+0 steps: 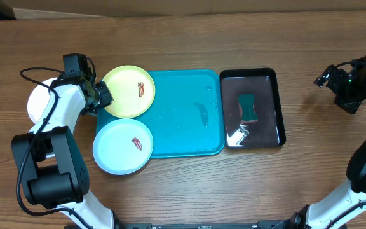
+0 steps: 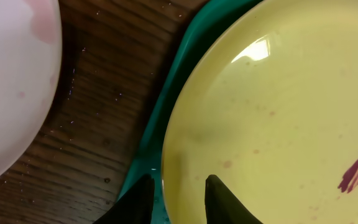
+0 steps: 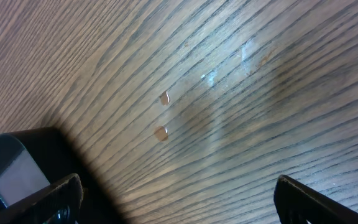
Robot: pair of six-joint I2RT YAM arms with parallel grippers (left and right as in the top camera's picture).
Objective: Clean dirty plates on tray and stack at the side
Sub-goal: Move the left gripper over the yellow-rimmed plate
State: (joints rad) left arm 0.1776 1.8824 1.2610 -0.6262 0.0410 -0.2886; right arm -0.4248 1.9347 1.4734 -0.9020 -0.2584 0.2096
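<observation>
Left hand (image 2: 173, 202) straddles the yellow plate (image 2: 272, 112) at its left rim, clamped or not I cannot tell; the plate lies rightward, over the tray (image 1: 189, 127).

Wooden table (image 1: 189, 191) — turquoise tray (image 1: 189, 137), black tray (image 1: 265, 89), white plate (image 1: 35, 105).

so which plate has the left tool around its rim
The yellow-green plate, on the turquoise tray's far left corner: the left tool straddles its rim. The blue plate and white plate have no tool on them.
</observation>
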